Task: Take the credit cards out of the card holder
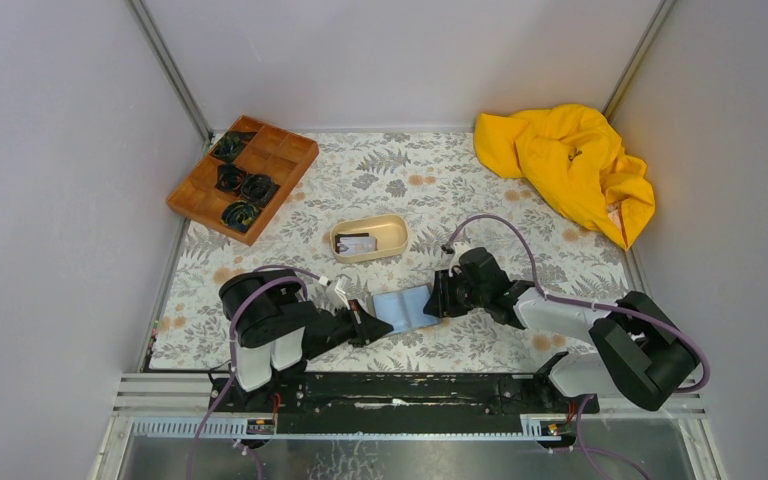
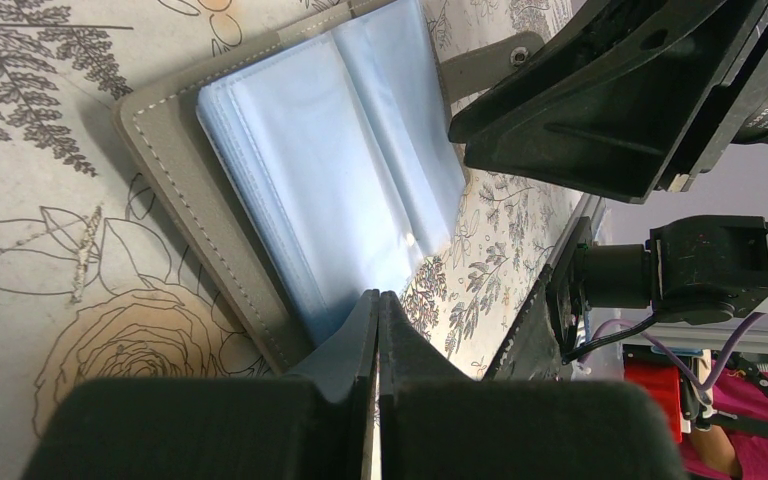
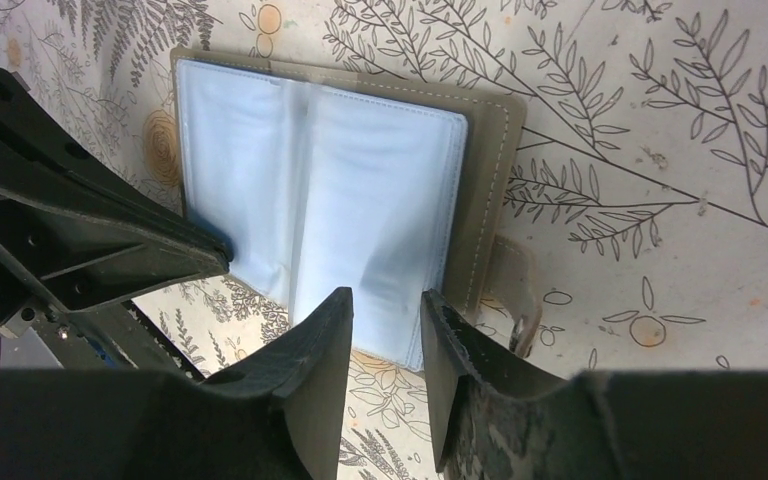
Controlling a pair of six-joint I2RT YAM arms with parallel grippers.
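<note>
The card holder (image 1: 403,307) lies open on the floral cloth between my two grippers, pale blue sleeves up, grey cover underneath. It also shows in the left wrist view (image 2: 330,170) and the right wrist view (image 3: 360,190). No card shows in its sleeves. My left gripper (image 1: 378,328) (image 2: 378,298) is shut, its tips at the holder's left edge; I cannot tell whether a sleeve is pinched. My right gripper (image 1: 438,298) (image 3: 385,300) is open a little and empty, just over the holder's right edge. A grey credit card (image 1: 353,243) lies in the beige oval tray (image 1: 395,232).
A brown compartment tray (image 1: 243,172) with dark items stands at the back left. A crumpled yellow cloth (image 1: 570,165) lies at the back right. The holder's strap tab (image 3: 520,290) sticks out past its edge.
</note>
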